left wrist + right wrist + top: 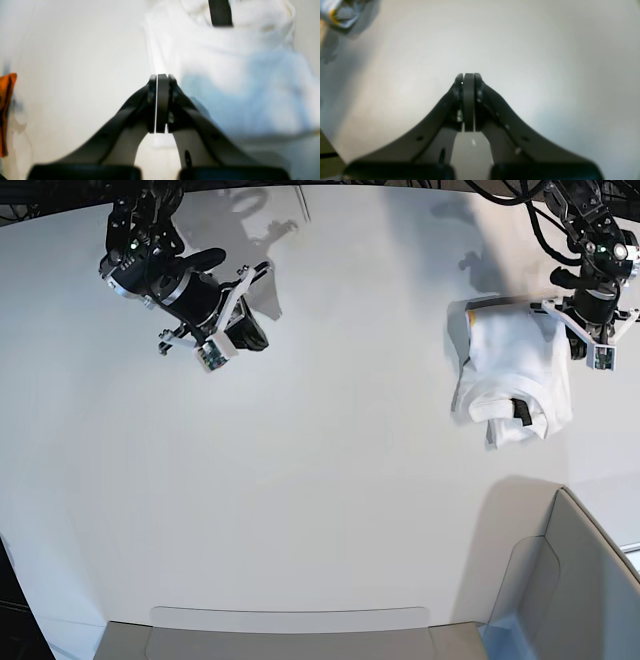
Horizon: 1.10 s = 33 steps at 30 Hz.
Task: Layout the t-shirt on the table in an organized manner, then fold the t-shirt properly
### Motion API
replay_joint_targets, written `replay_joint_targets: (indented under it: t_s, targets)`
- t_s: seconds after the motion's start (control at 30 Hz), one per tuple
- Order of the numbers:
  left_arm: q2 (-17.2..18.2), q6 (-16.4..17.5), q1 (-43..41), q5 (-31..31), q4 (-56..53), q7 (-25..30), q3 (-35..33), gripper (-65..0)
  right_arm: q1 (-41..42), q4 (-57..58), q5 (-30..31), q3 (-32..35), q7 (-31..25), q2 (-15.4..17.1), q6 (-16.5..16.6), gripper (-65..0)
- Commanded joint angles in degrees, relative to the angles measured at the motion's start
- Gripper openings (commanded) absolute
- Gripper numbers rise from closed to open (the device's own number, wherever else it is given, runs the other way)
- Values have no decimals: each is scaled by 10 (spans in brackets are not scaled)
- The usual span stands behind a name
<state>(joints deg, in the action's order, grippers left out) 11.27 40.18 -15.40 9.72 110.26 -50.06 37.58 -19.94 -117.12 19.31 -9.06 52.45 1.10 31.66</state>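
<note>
The t-shirt (510, 370) lies as a compact white folded bundle on the table (330, 480) at the right, its small black label (522, 412) on the near side. In the left wrist view the t-shirt (237, 75) fills the right half, blurred, with pale blue print showing through and the label (220, 12) at the top. My left gripper (162, 78) is shut and holds nothing, just left of the cloth; from the base view it (582, 345) hangs at the bundle's right edge. My right gripper (468, 76) is shut over bare table, far to the left (250, 332).
A grey-white bin (565, 580) stands at the near right corner, and a low tray edge (290, 620) runs along the front. An orange object (6, 112) shows at the left edge of the left wrist view. A scrap of white cloth (340, 12) sits in the right wrist view's top left corner.
</note>
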Motion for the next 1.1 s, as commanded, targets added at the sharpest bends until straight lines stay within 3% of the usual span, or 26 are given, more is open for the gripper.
replay_joint_targets:
  t_s: [0.0,0.2,0.4,0.6,0.73,0.9,0.97,1.07]
  targets:
    - [5,-2,-9,6,10,13,4,-649,-15,-11,14,15,-35,-1,5,-650]
    - [1,-2,-60,6,10,13,25,-650,-111,-11,12,87,-149,26,4,-650]
    - [-22,-2,-79,4,7,10,96,-650,-204,-9,12,95,-277,61,3,-650]
    - [-19,-2,-128,4,6,11,101,-650,-271,-8,12,95,-335,65,1,-650]
    - [-21,-2,-153,4,6,9,101,-650,-318,-7,12,78,-361,59,-1,-650]
    - [-20,-2,-173,-2,-13,12,103,-650,-373,-4,11,23,-415,-7,-1,-650]
    - [-21,-2,-174,-33,-16,13,103,-650,-385,-3,11,-2,-417,-24,-1,-650]
    - [-41,-2,-172,-87,-16,16,103,-650,-396,9,17,-24,-419,-22,-1,-650]
